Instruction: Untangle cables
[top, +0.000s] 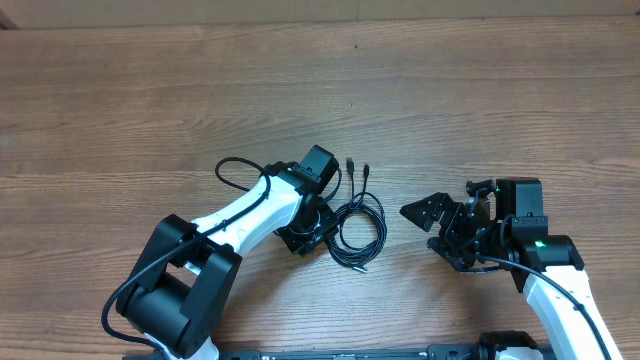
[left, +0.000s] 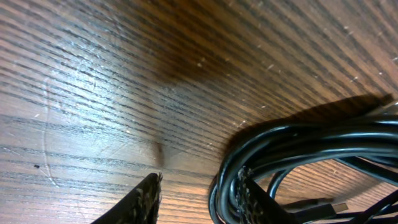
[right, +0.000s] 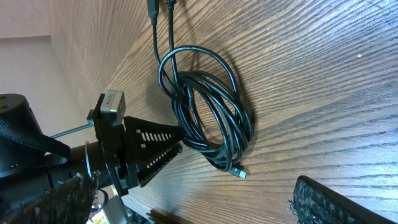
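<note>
The cables (top: 360, 226) are thin black cords lying in a loose coil on the wooden table, with two plug ends (top: 358, 166) pointing away. A silvery tip (right: 240, 173) sticks out at the coil's near side. My left gripper (top: 318, 228) is at the coil's left edge. In the left wrist view it is open (left: 199, 190), with several cable strands (left: 292, 140) looped round its right finger. My right gripper (top: 428, 214) is open and empty, to the right of the coil and apart from it. Its wrist view shows the whole coil (right: 214, 118).
A thicker black cable (top: 232, 172) on the left arm arcs over the table left of the coil. The wooden table (top: 150, 90) stretches away behind both arms. The left gripper's fingers (right: 155, 151) show in the right wrist view, touching the coil.
</note>
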